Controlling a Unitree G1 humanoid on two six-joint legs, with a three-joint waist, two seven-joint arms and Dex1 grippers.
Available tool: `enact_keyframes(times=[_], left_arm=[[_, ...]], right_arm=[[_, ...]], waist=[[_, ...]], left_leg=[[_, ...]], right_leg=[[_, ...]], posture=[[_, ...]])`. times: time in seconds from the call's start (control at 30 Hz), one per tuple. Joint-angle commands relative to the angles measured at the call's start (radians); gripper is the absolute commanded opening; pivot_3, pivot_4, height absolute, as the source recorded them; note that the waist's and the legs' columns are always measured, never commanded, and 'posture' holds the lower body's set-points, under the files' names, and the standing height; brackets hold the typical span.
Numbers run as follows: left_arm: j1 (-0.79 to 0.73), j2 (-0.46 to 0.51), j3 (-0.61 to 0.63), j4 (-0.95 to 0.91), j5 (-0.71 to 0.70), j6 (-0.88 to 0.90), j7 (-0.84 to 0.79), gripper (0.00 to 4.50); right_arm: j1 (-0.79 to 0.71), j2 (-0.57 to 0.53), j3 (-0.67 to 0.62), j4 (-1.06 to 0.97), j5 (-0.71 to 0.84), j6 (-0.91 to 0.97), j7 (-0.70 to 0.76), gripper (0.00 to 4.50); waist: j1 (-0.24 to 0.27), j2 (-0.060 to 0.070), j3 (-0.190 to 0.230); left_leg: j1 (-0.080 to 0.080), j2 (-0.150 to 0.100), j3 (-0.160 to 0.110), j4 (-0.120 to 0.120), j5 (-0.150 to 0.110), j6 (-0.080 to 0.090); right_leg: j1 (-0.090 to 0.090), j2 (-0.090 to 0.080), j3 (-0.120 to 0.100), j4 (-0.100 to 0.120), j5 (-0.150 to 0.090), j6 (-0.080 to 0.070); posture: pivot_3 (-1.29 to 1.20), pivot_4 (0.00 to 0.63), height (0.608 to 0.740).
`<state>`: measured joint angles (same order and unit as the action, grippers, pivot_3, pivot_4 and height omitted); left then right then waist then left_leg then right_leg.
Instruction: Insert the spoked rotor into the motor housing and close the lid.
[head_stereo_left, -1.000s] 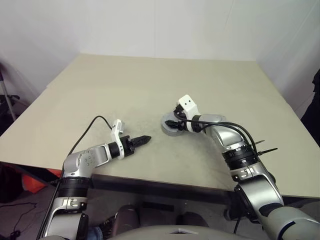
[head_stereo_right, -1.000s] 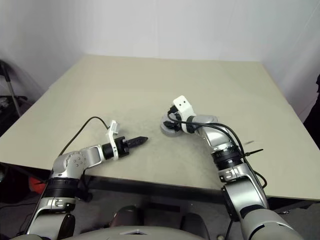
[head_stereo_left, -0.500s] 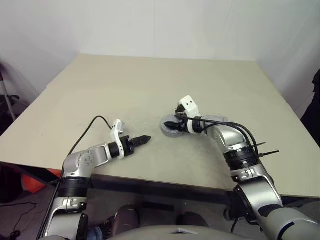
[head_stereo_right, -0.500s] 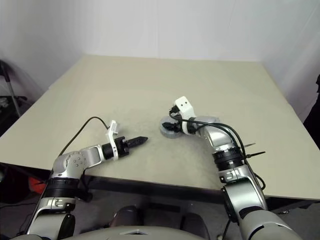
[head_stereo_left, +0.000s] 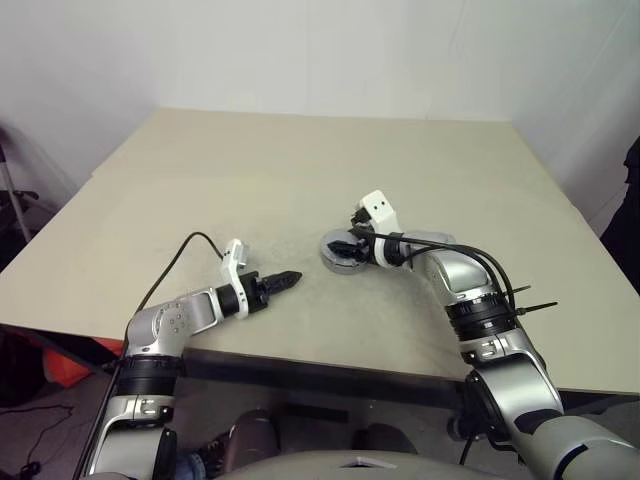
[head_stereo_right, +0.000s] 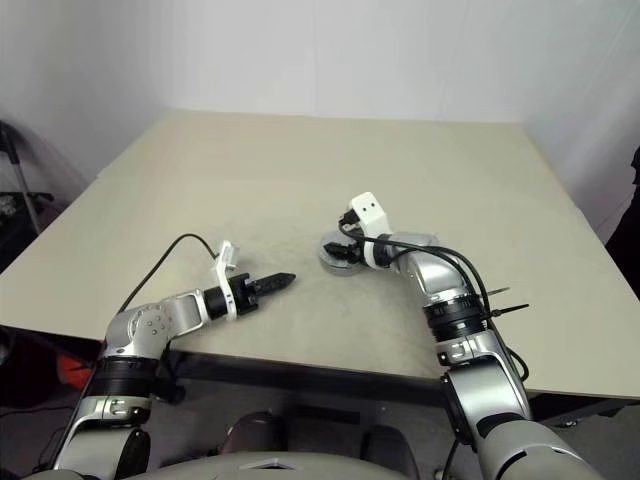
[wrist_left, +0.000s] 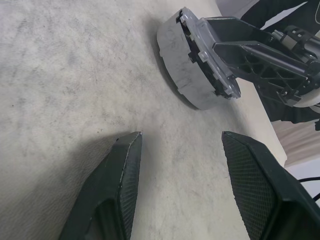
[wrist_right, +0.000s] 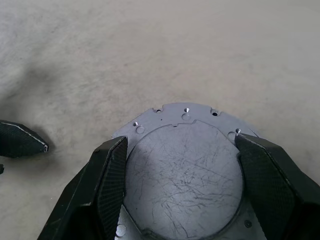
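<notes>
Both jaws stand apart: the right gripper (wrist_right: 180, 170) straddles the lid (wrist_right: 184, 170) atop the motor housing (wrist_left: 187, 75), fingers (wrist_right: 107, 190) either side of the disc, while the left gripper (wrist_left: 182, 170) gapes over bare tabletop, housing just ahead of its tips. Beige table (head_stereo_left: 250, 170), scuffed grey near the grippers, white walls behind. Since a second ago, the right wrist has rolled slightly; the left has kept still.

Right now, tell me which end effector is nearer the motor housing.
Right. The right end effector sits over the motor housing, fingers straddling its lid. The left end effector hovers open and empty over the table, off to the housing's left.
</notes>
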<state>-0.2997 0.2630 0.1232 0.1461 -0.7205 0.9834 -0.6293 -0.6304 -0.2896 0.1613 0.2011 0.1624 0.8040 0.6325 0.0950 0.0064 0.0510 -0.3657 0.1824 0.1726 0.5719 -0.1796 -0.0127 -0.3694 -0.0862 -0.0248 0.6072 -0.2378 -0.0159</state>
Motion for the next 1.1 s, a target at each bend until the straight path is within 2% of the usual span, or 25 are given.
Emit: enact_keyframes(times=[0.03,0.27,1.1], left_arm=[[0.025,-0.003,-0.021,0.001,0.026,0.006,0.018,2.71],[0.014,-0.004,-0.022,0.013,0.029,0.005,0.018,2.71],[0.020,-0.005,-0.023,0.023,0.032,-0.006,0.016,2.71]], right_arm=[[-0.011,-0.007,0.002,-0.027,-0.004,-0.049,0.006,3.00],[-0.012,-0.005,0.002,-0.013,-0.013,-0.100,-0.003,3.00],[0.013,-0.056,0.051,-0.017,-0.039,-0.109,0.041,3.00]], waist=[[0.000,0.000,0.000],[0.000,0.000,0.000],[0.002,0.000,0.000]], left_leg=[[0.000,0.000,0.000,0.000,0.000,0.000],[-0.001,0.000,0.000,0.000,0.000,0.000],[0.000,-0.001,0.000,0.000,0.000,0.000]], right_leg=[[0.000,0.000,0.000,0.000,0.000,0.000],[0.000,0.000,0.000,0.000,0.000,0.000],[0.000,-0.001,0.000,0.000,0.000,0.000]], posture=[[0.00,0.000,0.740],[0.00,0.000,0.740],[0.00,0.000,0.740]])
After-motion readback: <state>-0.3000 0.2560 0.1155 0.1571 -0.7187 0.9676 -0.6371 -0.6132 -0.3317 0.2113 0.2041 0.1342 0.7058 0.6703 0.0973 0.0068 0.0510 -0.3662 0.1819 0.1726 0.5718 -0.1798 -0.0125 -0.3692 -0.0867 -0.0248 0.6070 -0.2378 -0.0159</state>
